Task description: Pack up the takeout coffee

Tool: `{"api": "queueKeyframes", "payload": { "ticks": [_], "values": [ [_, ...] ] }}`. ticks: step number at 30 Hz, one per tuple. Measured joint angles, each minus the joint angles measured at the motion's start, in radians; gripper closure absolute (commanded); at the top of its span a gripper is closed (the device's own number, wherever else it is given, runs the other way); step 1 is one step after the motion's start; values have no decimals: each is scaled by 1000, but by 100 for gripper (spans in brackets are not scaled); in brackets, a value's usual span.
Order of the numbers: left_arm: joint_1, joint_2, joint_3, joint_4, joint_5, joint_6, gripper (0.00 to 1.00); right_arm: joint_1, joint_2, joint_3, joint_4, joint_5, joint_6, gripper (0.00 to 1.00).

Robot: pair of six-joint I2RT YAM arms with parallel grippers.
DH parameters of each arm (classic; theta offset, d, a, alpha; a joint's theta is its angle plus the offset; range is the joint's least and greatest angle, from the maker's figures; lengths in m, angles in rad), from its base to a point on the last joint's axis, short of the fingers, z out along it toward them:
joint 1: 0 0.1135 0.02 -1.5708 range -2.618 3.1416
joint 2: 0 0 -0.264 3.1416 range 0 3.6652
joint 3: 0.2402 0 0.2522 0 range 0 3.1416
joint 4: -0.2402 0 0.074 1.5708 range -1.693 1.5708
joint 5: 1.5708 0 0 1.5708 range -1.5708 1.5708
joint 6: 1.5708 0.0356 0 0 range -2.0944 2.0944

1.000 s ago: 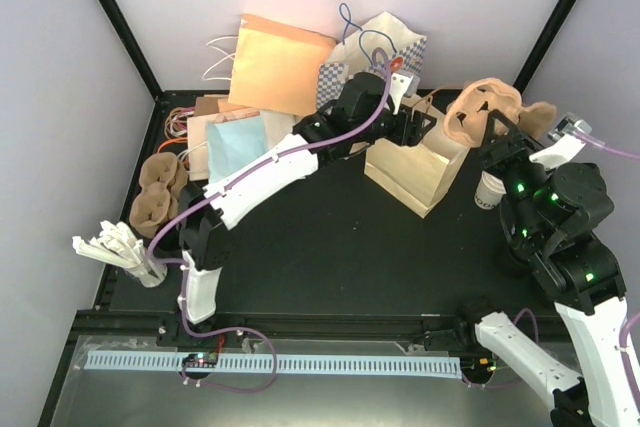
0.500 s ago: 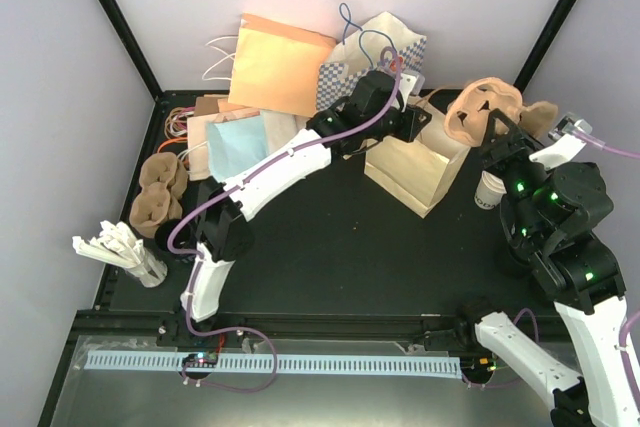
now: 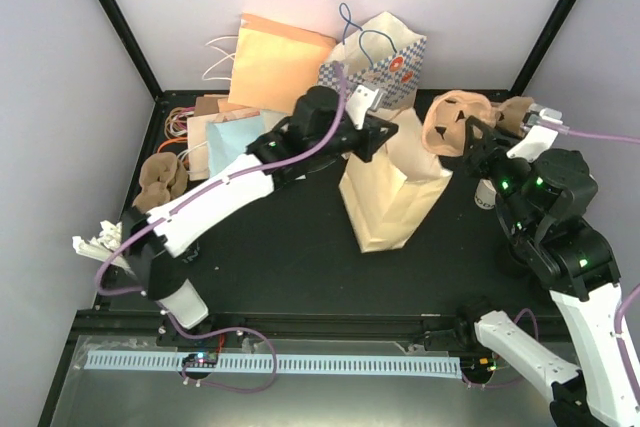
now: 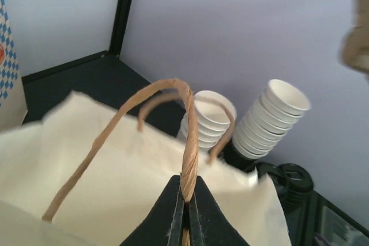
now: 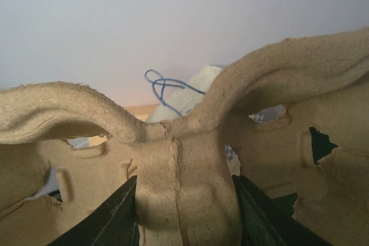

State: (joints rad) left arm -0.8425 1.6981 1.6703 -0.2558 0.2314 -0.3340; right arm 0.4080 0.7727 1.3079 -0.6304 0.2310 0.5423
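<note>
- Top external view: the left arm is stretched across the black table [image 3: 300, 257] to a kraft paper bag [image 3: 392, 197], which stands upright near the table's middle.
- The left gripper [image 3: 385, 133] is set at the bag's top edge.
- In the left wrist view, the left gripper [image 4: 185, 203] is seen clenched on the bag's twisted paper handle [image 4: 188, 142], with the jaws pressed together around the cord. The handle arches up from the bag's open mouth.
- The right gripper [image 3: 470, 139] is held above the table's right rear, just beside the bag's top right corner, with a pulp cup carrier [image 3: 448, 119] in its grasp.
- In the right wrist view, the carrier's central ridge is seen clamped between the two fingers of the right gripper [image 5: 187, 218]. The carrier's curved wings spread to both sides.
- Behind the kraft bag, a blue-checked bag [image 3: 390, 52] with blue cord handles and an orange-tan bag [image 3: 282, 62] are leaned against the back wall.
- Two stacks of lidless paper cups [image 4: 275, 116] and a pile of black lids [image 4: 291, 180] are shown beyond the bag in the left wrist view.
- Where the takeout coffee stands cannot be told. A dark rounded shape at the foot of the cup stacks is too hidden to be identified, and no lidded cup is made out for certain in the other views.
</note>
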Motion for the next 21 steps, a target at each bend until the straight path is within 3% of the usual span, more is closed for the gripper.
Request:
{"api": "queueKeyframes", "payload": {
  "ticks": [13,21],
  "values": [
    [105,-348,-500,101,307,14,97,0,98,37,-24,-317,-166,56],
    [108,-627,-654,91,241,35,93,1,175,3,3,-553,-218,55]
  ]
}}
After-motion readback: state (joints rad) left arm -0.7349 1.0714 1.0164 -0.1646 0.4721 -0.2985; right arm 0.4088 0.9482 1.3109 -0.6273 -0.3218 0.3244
